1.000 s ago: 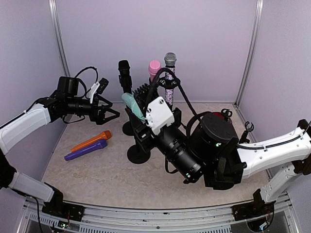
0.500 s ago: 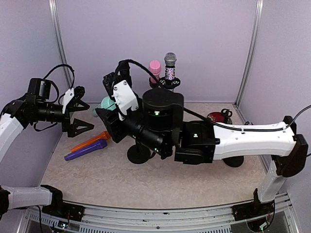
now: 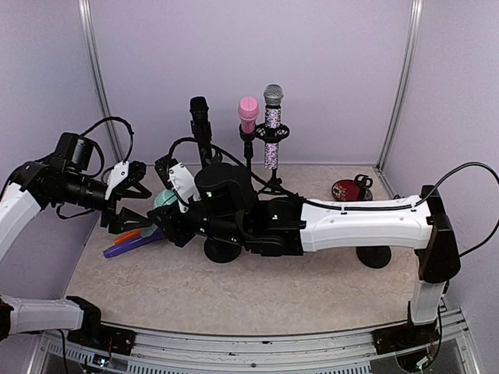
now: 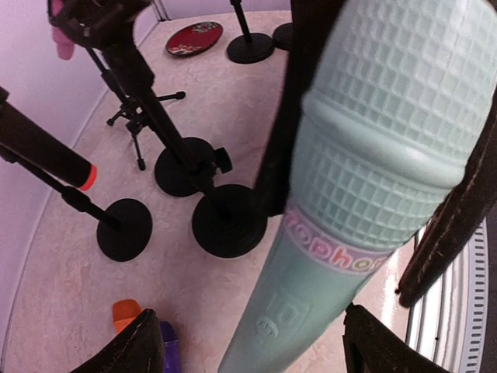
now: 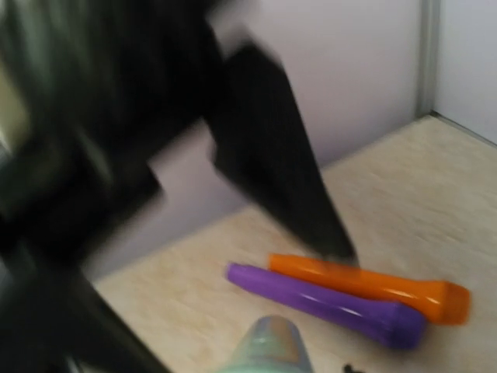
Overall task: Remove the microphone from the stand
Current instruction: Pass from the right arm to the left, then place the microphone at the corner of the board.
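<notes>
1. Top external view: the right arm [image 3: 351,222] reaches across the bench [image 3: 257,304] from the right edge to left-centre, and the left arm [image 3: 31,195] comes in from the left edge to meet it.
2. The mint microphone [image 3: 162,199] hangs in the air between them at left-centre, clear of every stand and above the bench.
3. The right fingers [image 4: 283,140] are clamped on it. In the left wrist view they show as two dark bars pressed against either side of its gridded head.
4. The left fingers [image 4: 132,350] are spread, one tip on each side of the handle at the bottom of the left wrist view. There is a gap on both sides, so they grasp nothing.
5. A stand's round black base [image 3: 222,251] sits just right of the mint microphone, under the right arm.
6. An orange microphone [image 3: 136,232] and a purple microphone [image 3: 125,248] lie side by side on the bench at lower left, beneath the mint one.
7. At upper centre a black microphone [image 3: 199,117], a pink microphone [image 3: 248,113] and a glittery microphone [image 3: 271,128] stand upright in stands.
8. A red dish [image 3: 347,189] lies toward the back right.
9. The right wrist view is mostly blurred.
</notes>
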Robot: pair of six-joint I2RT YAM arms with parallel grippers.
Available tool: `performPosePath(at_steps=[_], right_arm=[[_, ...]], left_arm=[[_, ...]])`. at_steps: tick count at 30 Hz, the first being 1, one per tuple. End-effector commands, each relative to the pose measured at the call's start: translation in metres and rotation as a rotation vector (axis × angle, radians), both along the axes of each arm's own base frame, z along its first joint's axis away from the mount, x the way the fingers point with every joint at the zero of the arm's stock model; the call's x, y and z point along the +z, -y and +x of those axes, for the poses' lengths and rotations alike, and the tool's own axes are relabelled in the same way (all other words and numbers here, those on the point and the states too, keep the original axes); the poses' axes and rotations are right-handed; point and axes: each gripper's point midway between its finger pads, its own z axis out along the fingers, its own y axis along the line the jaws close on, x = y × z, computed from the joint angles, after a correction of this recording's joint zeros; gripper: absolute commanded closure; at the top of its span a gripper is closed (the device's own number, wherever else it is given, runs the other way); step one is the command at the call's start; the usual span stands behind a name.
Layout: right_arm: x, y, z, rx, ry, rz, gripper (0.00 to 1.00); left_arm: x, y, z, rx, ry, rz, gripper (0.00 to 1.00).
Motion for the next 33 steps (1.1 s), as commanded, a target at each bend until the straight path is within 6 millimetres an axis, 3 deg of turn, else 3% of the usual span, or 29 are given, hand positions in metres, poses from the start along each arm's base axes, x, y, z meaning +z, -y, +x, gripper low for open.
performPosePath(at_steps=[1,4,8,9,10,11,13,15,19,22,26,33], right_arm=[[0.03,-0.012,-0.001,0.066,-0.032,0.14,1.0],[0.029,-0.011,-0.001,0.073,-0.045,0.149,1.0],[0.026,-0.01,-0.001,0.083,-0.062,0.153,1.0],[0.024,-0.01,-0.001,0.085,-0.063,0.151,0.9],[0.021,-0.009,0.0,0.079,-0.067,0.142,0.72],[0.022,-0.007,0.0,0.074,-0.067,0.142,0.61],[0.016,0.001,0.001,0.056,-0.07,0.129,0.46],[0.016,0.013,0.0,0.044,-0.066,0.129,0.38],[0.017,0.046,-0.006,0.025,-0.082,0.129,0.32],[0.004,0.067,-0.01,0.006,-0.112,0.096,0.31],[-0.034,0.101,-0.003,-0.096,-0.167,0.025,0.32],[-0.097,0.153,0.034,-0.262,-0.454,0.033,0.41]], left_arm=[[-0.031,0.005,-0.019,-0.074,-0.086,0.07,0.25],[-0.035,0.005,-0.017,-0.068,-0.091,0.08,0.29],[-0.034,0.005,-0.011,-0.041,-0.08,0.071,0.54],[-0.034,0.005,-0.009,-0.032,-0.079,0.069,0.6],[-0.034,0.004,-0.007,-0.023,-0.076,0.071,0.65],[-0.035,0.002,-0.005,-0.014,-0.074,0.074,0.71],[-0.04,-0.005,0.0,0.012,-0.066,0.094,0.82],[-0.051,-0.019,0.007,0.049,-0.058,0.129,0.88],[-0.094,-0.063,0.028,0.17,-0.043,0.272,0.88],[-0.131,-0.094,0.038,0.254,-0.038,0.388,0.87],[-0.174,-0.119,0.039,0.309,-0.047,0.509,0.79],[-0.223,-0.146,0.042,0.382,-0.027,0.65,0.64]])
